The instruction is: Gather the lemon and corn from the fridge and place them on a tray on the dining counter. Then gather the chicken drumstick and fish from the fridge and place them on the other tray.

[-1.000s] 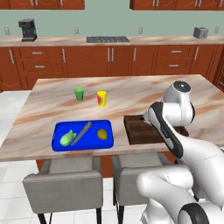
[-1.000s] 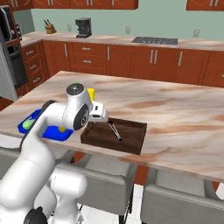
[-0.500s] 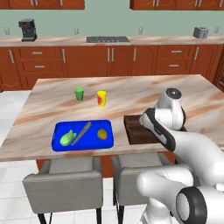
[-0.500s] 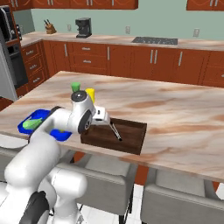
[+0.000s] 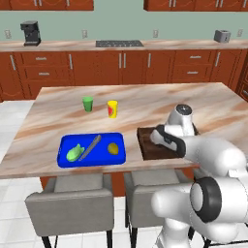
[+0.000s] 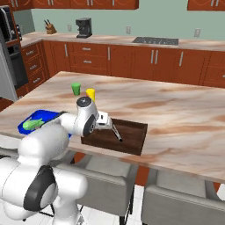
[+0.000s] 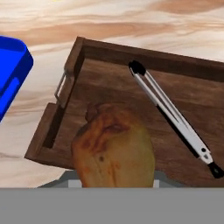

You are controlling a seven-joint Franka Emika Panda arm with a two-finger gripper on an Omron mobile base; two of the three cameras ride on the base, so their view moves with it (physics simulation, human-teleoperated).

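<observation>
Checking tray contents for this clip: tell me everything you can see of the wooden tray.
The wooden tray is dark brown, rectangular, with raised walls and a metal handle on one short end. It lies flat on the marble counter near its front edge, right of the blue tray and apart from it. Silver tongs lie inside. The gripper holds the drumstick over its near end.

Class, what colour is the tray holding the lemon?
Bright blue tray; the left base view shows it best.

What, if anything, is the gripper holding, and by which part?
The chicken drumstick, held over the wooden tray. Which part is gripped cannot be told; the meat hides the fingers.
</observation>
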